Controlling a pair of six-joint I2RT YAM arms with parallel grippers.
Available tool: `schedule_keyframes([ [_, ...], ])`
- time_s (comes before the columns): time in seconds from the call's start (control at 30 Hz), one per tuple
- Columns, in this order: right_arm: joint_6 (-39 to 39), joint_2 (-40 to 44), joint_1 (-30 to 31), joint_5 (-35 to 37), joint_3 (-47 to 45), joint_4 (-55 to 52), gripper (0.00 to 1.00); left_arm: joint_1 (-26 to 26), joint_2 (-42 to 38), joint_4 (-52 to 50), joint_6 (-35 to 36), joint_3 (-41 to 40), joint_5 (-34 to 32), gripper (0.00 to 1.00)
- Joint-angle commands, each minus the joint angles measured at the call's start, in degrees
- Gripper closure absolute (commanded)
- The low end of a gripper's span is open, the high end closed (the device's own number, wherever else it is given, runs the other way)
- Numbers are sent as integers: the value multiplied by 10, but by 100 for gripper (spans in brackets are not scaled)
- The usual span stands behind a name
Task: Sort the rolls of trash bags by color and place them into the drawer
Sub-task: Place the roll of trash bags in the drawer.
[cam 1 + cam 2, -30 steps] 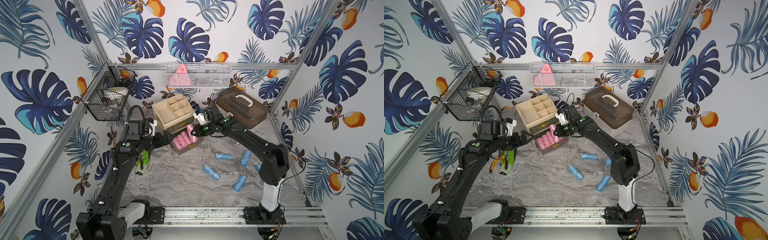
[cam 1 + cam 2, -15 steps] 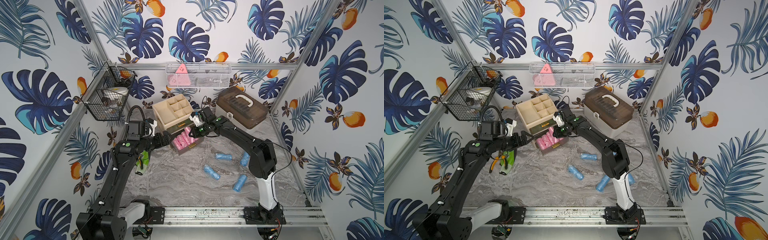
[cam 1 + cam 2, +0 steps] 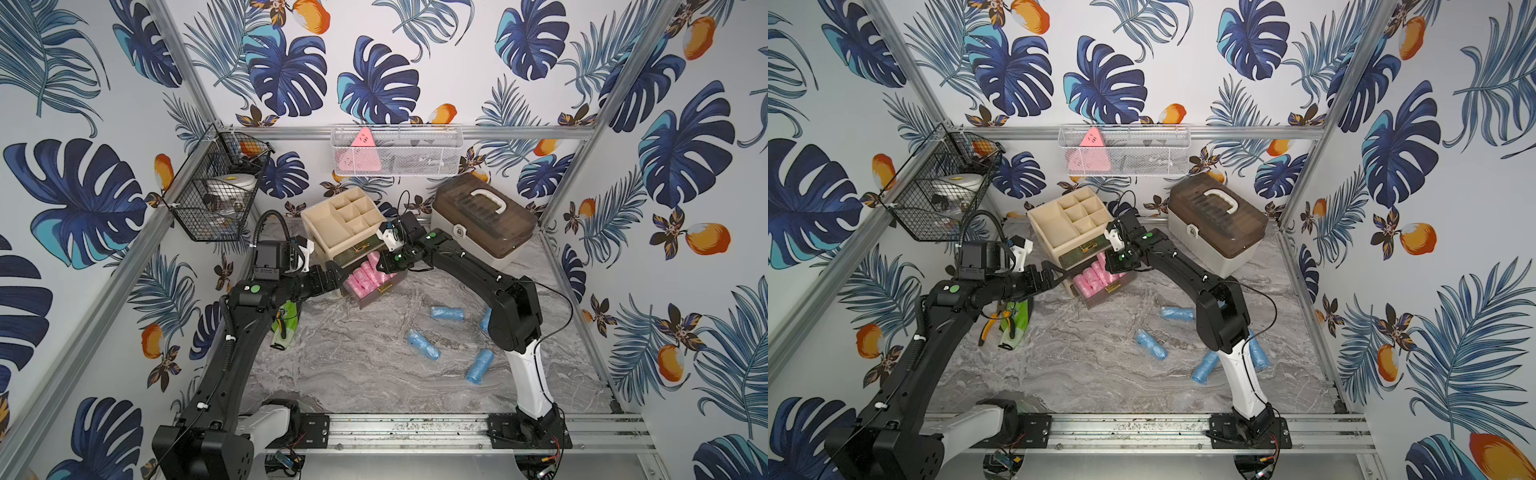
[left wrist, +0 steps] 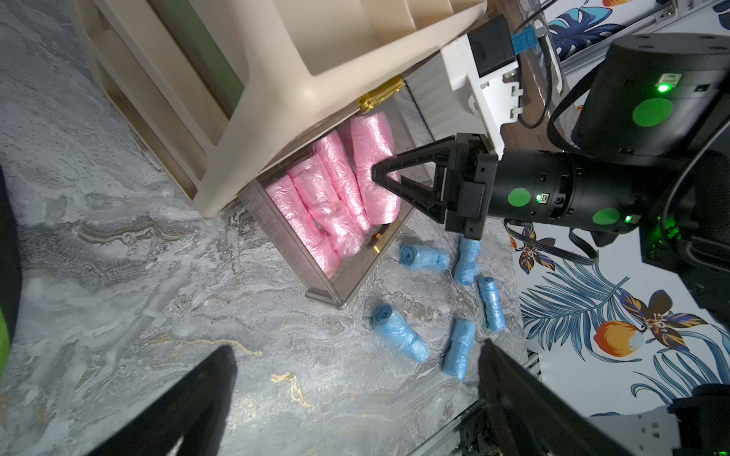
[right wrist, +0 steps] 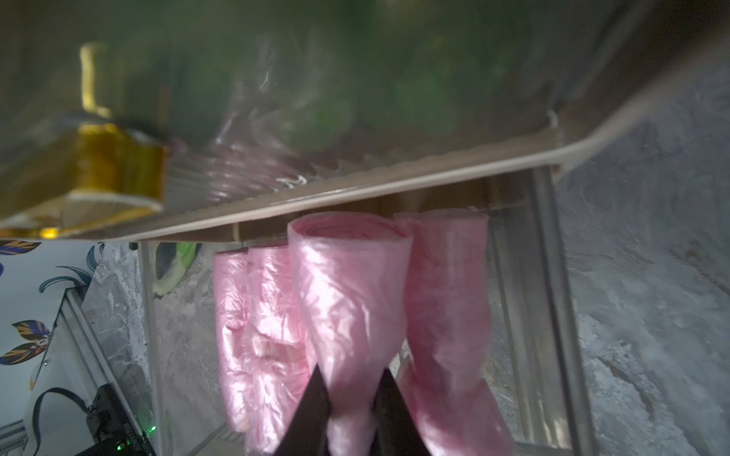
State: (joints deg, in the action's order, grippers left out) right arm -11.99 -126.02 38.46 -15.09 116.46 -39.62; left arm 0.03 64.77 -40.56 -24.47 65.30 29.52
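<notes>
A clear drawer (image 3: 376,294) (image 3: 1109,291) stands pulled out of the beige organiser, with several pink rolls (image 3: 362,277) (image 4: 312,205) lying in it. My right gripper (image 3: 383,268) (image 3: 1111,268) (image 5: 352,381) reaches into the drawer, shut on one pink roll (image 5: 347,300) that rests beside the others. Several light blue rolls (image 3: 446,313) (image 3: 1151,344) (image 4: 399,335) lie loose on the marble table. My left gripper (image 3: 337,277) (image 4: 357,349) hovers open and empty just left of the drawer. Blurred green shows through the shut drawer above (image 5: 414,91).
The beige organiser (image 3: 345,216) stands at the back, with a brown-lidded case (image 3: 482,216) to its right. A green glove with pliers (image 3: 286,322) lies under the left arm. A black wire basket (image 3: 216,195) and a white mesh basket (image 3: 395,149) hang on the walls.
My right gripper has moved left and down into the pulled-out drawer, bringing the pink roll in among the others. The left arm has stayed where it was.
</notes>
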Motion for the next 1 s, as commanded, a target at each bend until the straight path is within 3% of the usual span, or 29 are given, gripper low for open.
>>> schedule_keyframes([
  [0.0,3,-10,7,24,8,-27,66,1,0,3,-3,3,-3,1],
  [0.13,1,-2,15,33,4,-22,55,1,-1,2,-2,5,-4,1],
  [0.47,-24,68,17,46,-51,23,43,1,2,-5,1,16,-8,1],
  [0.53,-26,72,15,46,-57,30,46,2,2,-7,0,17,-8,1],
  [0.77,-37,28,15,45,-31,23,73,2,3,-13,4,24,-10,1],
  [0.97,-52,-8,15,47,-11,17,76,2,5,-24,10,37,-15,1],
])
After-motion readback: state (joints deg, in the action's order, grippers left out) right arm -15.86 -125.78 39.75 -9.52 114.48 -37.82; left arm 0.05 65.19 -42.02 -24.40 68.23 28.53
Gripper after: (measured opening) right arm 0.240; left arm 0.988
